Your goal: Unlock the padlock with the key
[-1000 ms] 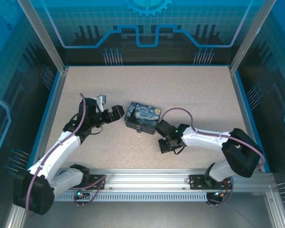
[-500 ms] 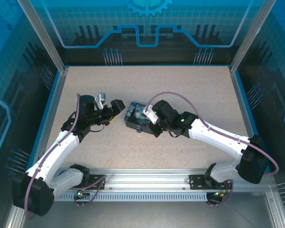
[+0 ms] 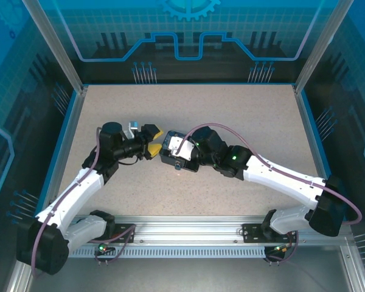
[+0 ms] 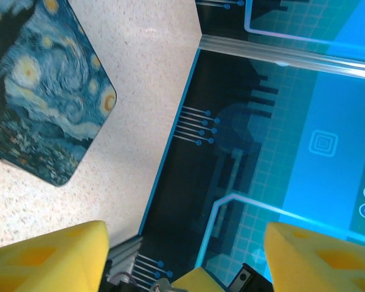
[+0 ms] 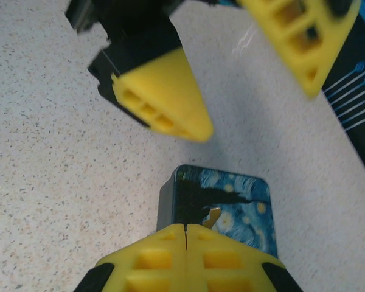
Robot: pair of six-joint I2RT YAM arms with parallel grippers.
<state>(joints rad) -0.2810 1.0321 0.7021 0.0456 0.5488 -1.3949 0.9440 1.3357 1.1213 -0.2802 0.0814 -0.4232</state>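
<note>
Hovering over the tin (image 5: pixel 243 194), the right fingers (image 5: pixel 152 255) are pressed shut, a key-like sliver (image 5: pixel 214 215) at their tips; the left fingers (image 5: pixel 164 103) are spread wide beside it.

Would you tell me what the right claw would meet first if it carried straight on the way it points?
Probably the left claw's open fingers, just ahead of the shut right claw; the painted tin lies below, though depth is unclear.

The right gripper (image 5: pixel 186 230), fingers pressed together, swings in from the near table to over the rectangular blue-and-yellow swirl-painted tin box (image 4: pixel 42 103); the left gripper (image 3: pixel 155 141) edges closer, jaws narrowing.
</note>
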